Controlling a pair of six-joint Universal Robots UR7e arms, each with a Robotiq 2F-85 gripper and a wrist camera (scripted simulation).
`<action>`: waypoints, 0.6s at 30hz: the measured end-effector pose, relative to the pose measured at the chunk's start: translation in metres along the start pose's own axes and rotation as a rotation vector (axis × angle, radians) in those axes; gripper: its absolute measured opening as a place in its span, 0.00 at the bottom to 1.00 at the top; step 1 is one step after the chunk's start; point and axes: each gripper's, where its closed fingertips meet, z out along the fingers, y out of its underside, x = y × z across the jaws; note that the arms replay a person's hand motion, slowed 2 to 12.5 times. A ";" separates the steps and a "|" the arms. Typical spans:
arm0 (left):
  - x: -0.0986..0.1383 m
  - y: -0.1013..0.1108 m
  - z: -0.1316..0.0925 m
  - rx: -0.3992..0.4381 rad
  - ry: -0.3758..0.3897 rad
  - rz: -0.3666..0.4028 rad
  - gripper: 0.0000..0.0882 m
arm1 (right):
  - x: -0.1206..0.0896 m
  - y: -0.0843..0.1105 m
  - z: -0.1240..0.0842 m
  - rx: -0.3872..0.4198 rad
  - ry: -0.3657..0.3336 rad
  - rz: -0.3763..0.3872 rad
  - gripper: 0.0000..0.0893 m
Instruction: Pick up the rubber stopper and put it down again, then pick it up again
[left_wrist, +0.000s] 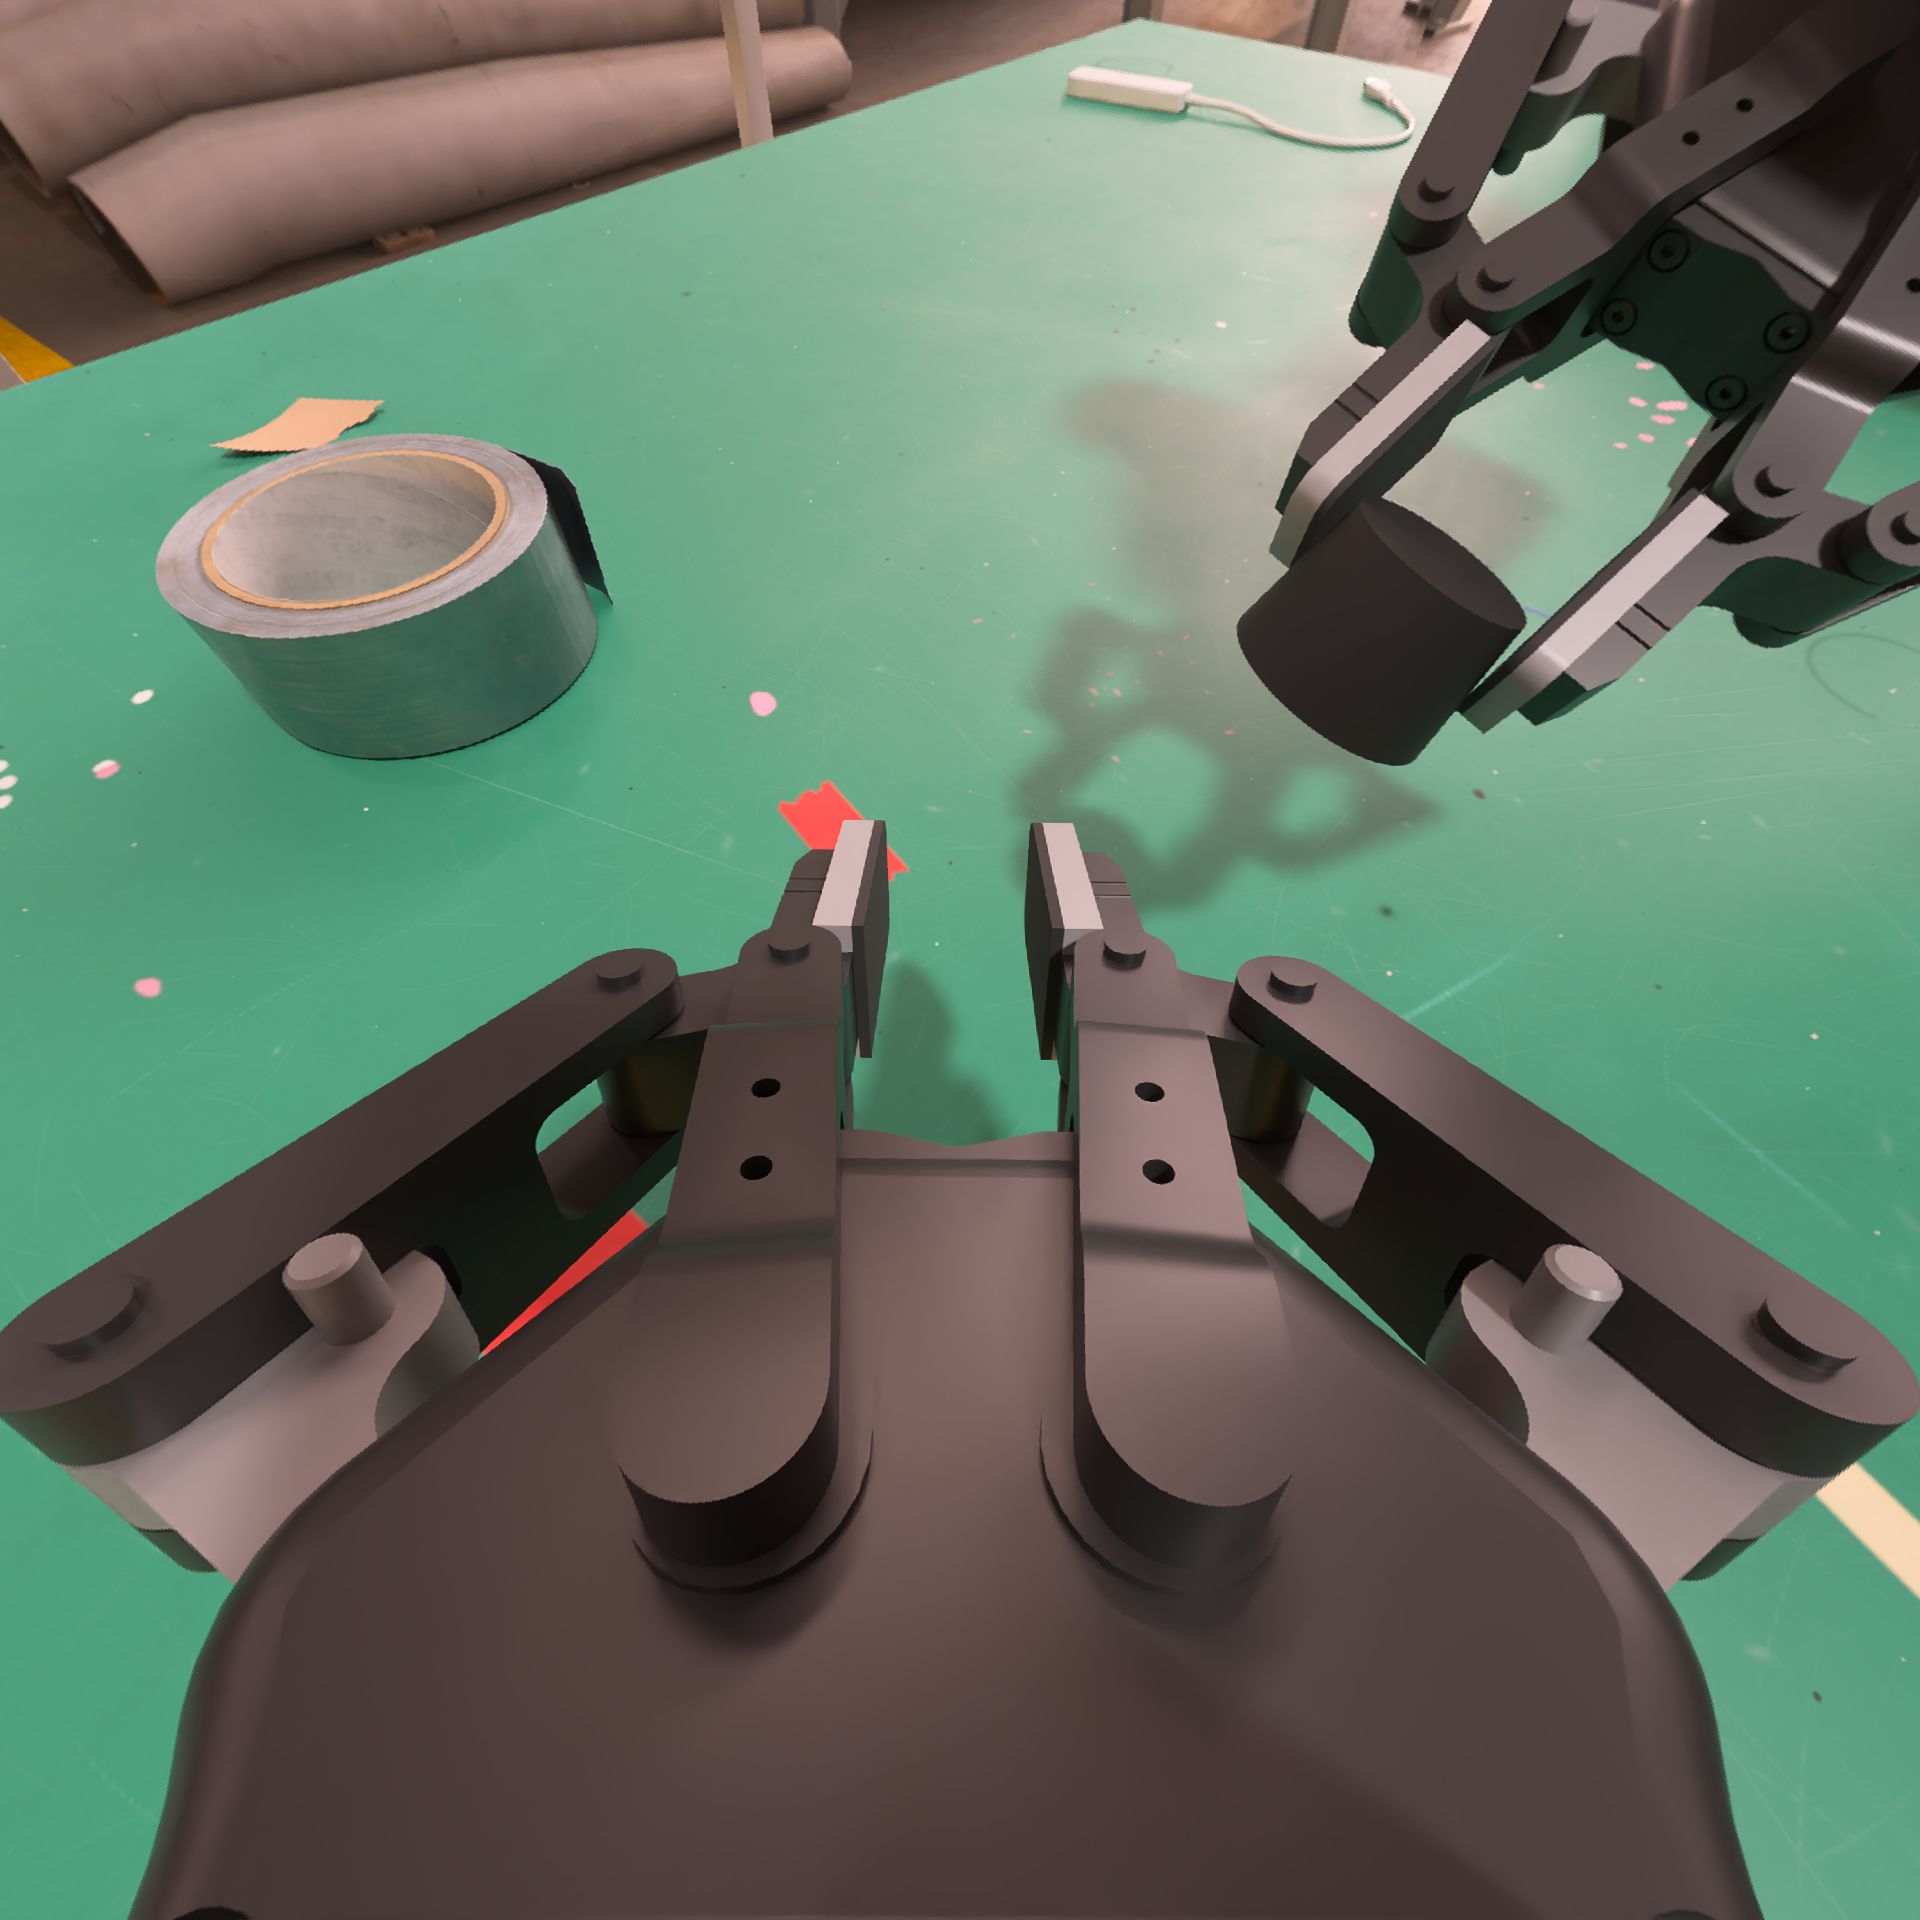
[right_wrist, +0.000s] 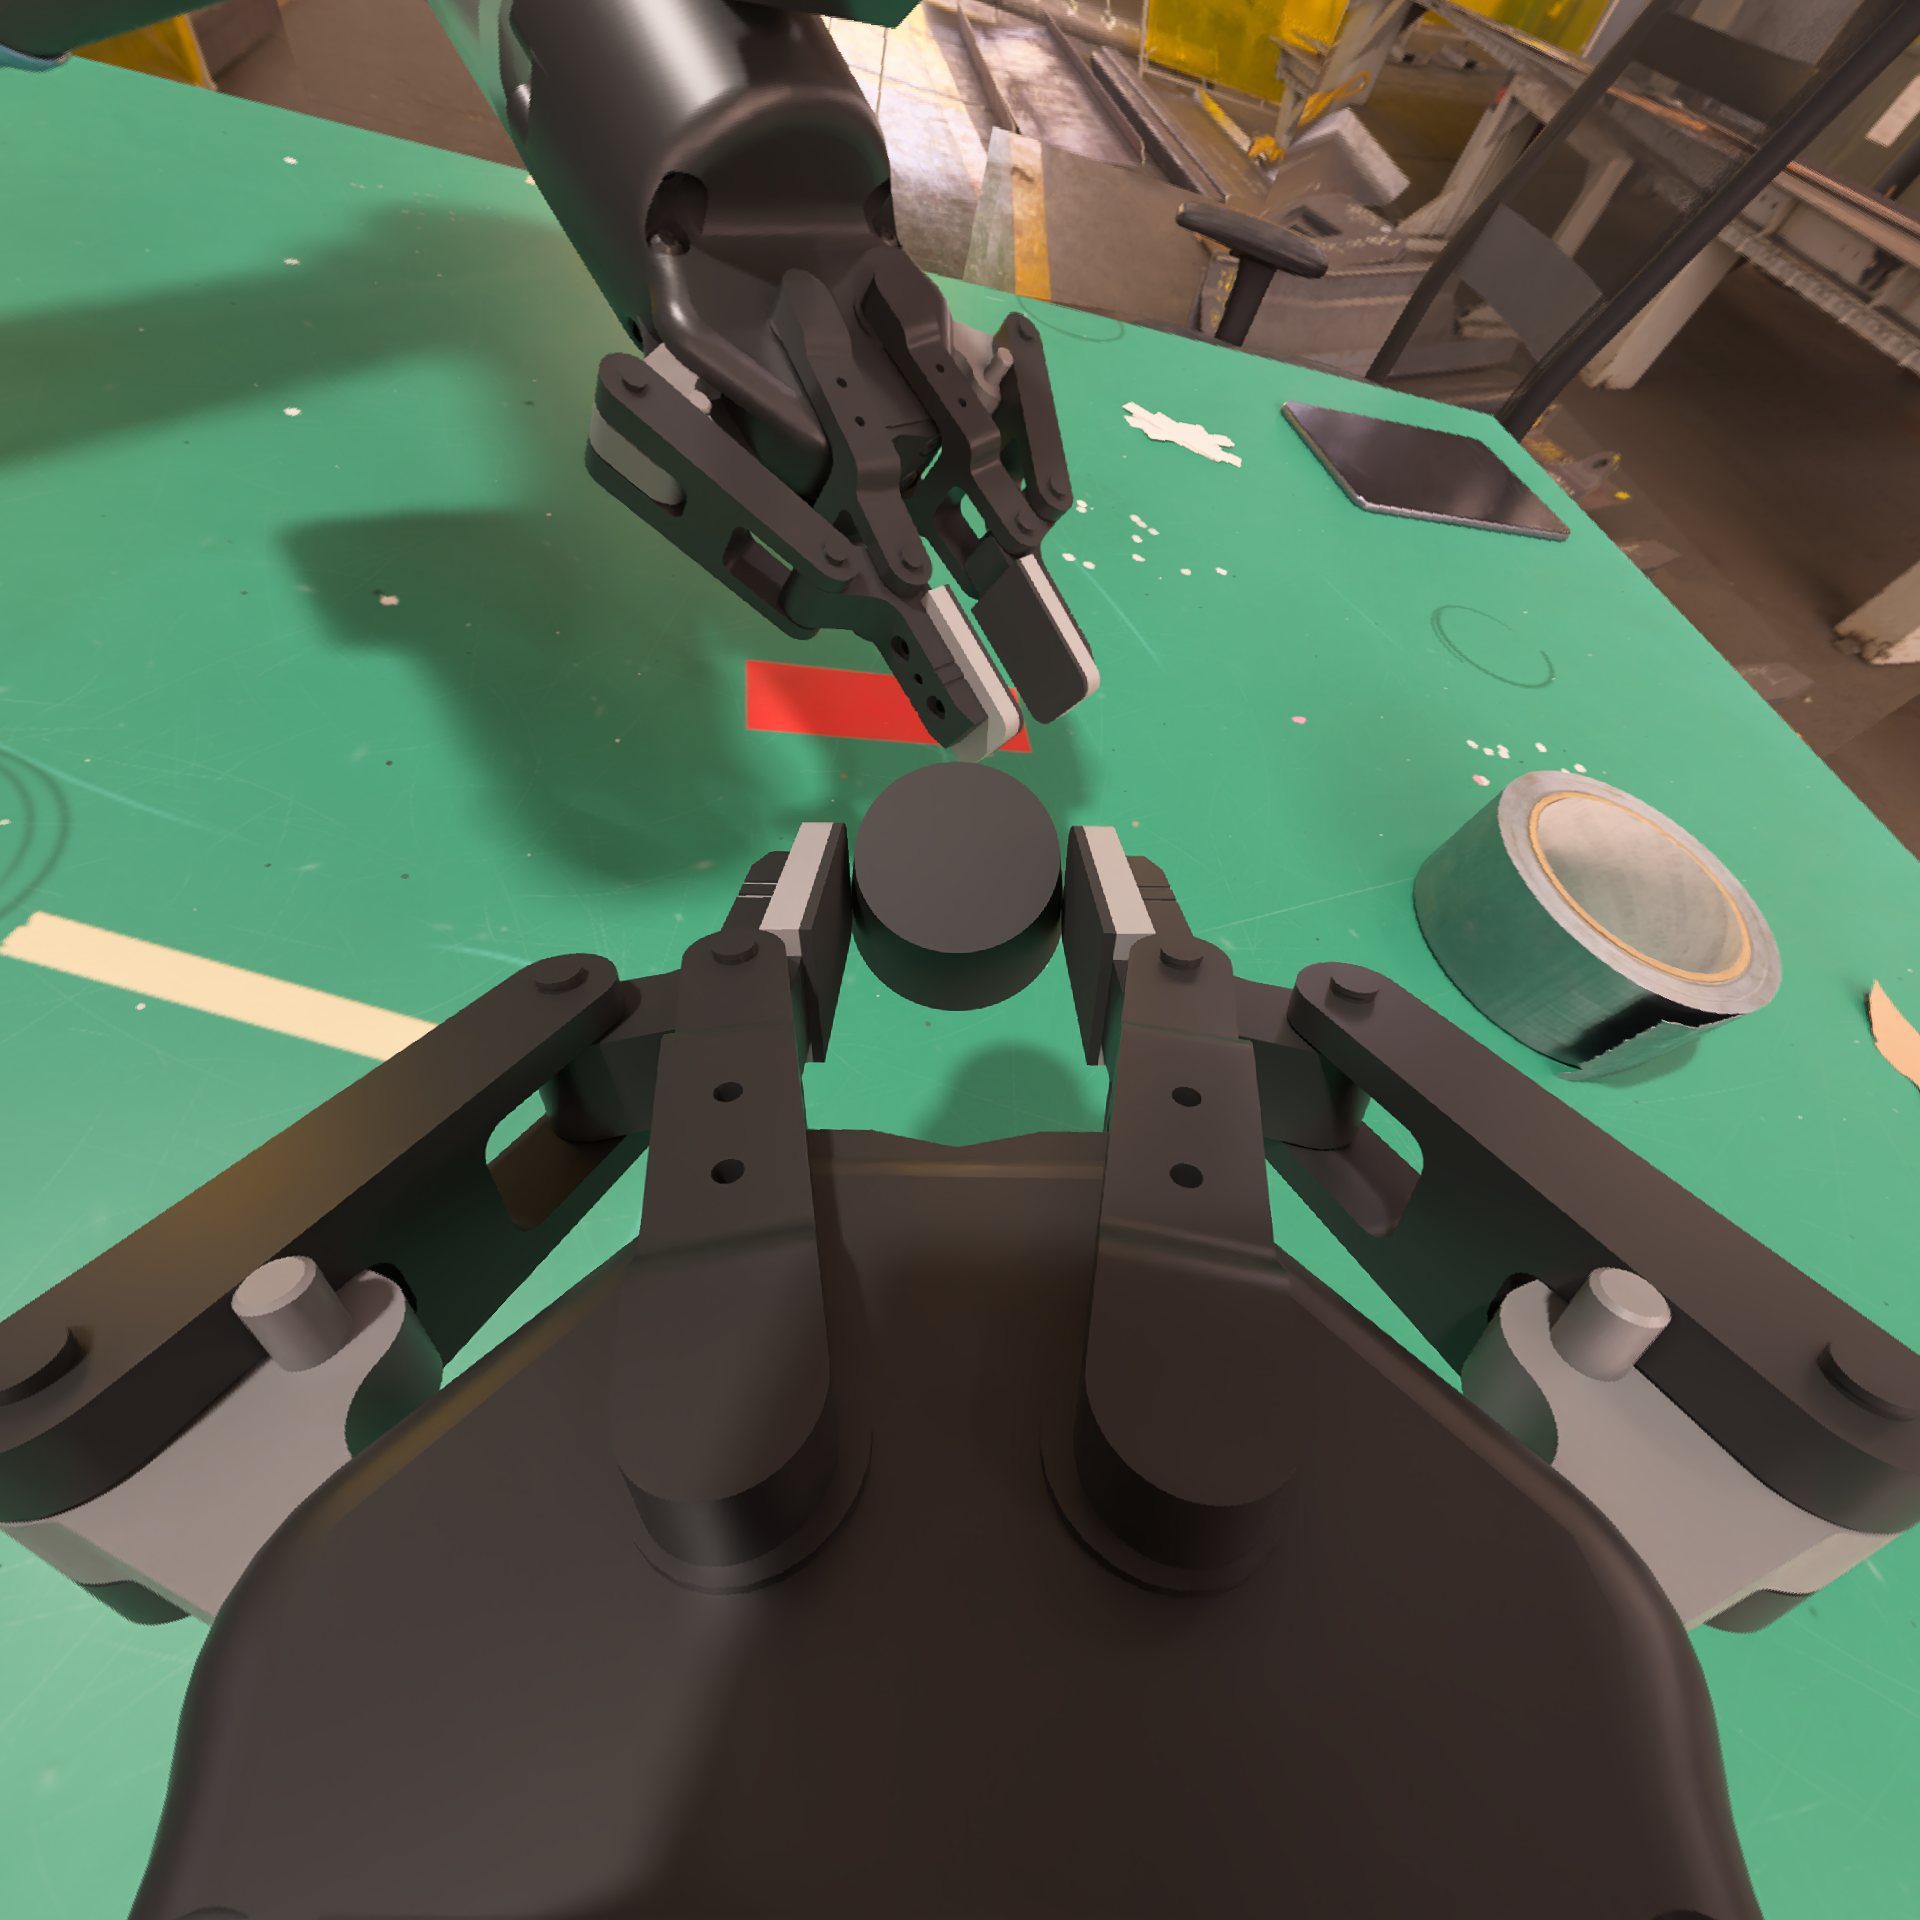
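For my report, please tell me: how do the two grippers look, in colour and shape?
Both the left gripper and the right gripper are dark grey metal, with jointed link bars, round pins and pale grey blocks at the base. Each finger ends in a flat light grey pad. No cables or markings show.

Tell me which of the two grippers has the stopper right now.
The right gripper: its pads press both sides of the dark rubber stopper, which hangs above the green table. The left gripper holds nothing, with a gap between its fingers.

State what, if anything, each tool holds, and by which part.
The right tool grips the rubber stopper by its curved side wall, clear of the table. The left tool holds nothing.
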 end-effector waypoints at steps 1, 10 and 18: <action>0.000 0.001 0.000 -0.006 -0.003 0.006 0.27 | -0.001 0.000 0.001 -0.002 -0.004 -0.001 0.42; 0.001 0.005 0.004 -0.037 -0.009 0.021 0.27 | -0.012 0.005 0.006 -0.022 -0.040 -0.002 0.42; 0.002 0.006 0.004 -0.037 -0.004 0.011 0.26 | -0.017 0.009 0.011 -0.055 -0.040 -0.033 0.42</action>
